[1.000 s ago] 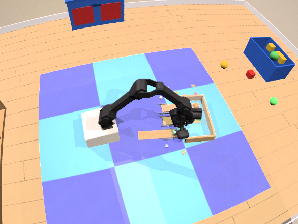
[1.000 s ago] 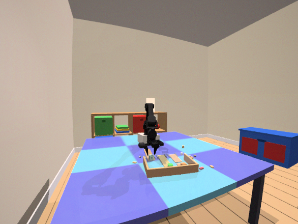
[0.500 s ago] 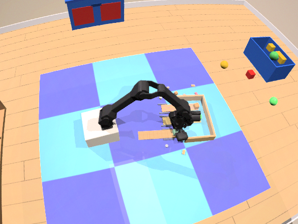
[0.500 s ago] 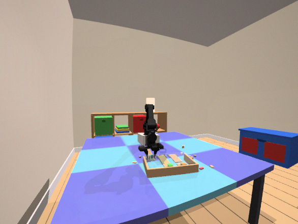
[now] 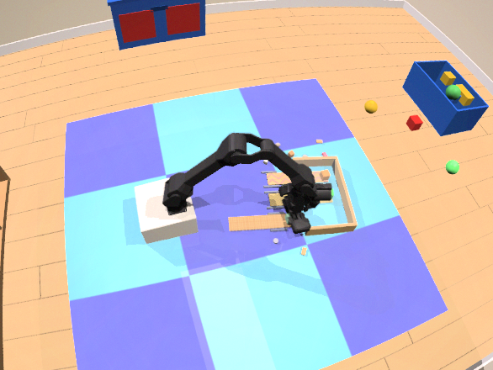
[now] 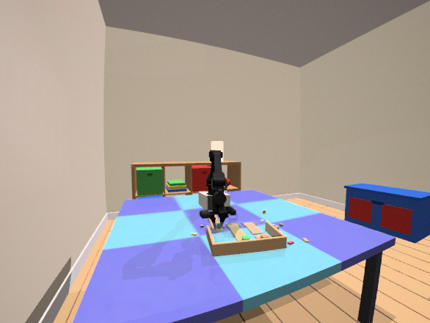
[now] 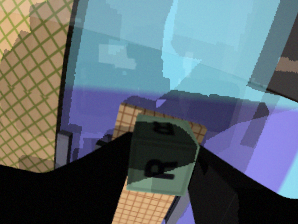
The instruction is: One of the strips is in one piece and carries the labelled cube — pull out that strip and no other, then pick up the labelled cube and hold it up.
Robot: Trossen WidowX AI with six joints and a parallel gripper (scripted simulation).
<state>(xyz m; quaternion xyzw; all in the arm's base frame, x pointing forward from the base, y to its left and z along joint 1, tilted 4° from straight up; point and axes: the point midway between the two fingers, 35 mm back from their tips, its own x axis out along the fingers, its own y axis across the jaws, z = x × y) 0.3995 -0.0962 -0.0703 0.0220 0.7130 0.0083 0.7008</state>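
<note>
My gripper (image 5: 290, 219) (image 6: 218, 222) (image 7: 159, 142) is shut on the pale green cube (image 6: 218, 227) (image 7: 162, 157), which bears a black R. The cube is over the far end of the brown gridded strip (image 5: 252, 223) (image 7: 142, 207); whether it touches the strip I cannot tell. This strip lies outside the wooden frame, towards the arm's base. The yellow lattice strip (image 5: 275, 200) (image 6: 235, 231) (image 7: 30, 95) lies beside it, with a bright green cube (image 5: 331, 193) (image 6: 246, 238) at its far end. A zigzag strip (image 5: 275, 178) (image 6: 252, 227) is beyond, near an orange cube (image 5: 325, 175) (image 6: 265, 236).
The wooden frame (image 5: 346, 193) (image 6: 249, 247) walls the strips' far ends. Thin grey rails flank the strips. Small bits lie around, among them a white one (image 5: 276, 240), a tan one (image 5: 304, 251) and a pink one (image 6: 290, 242). The white base block (image 5: 168, 224) is under the arm.
</note>
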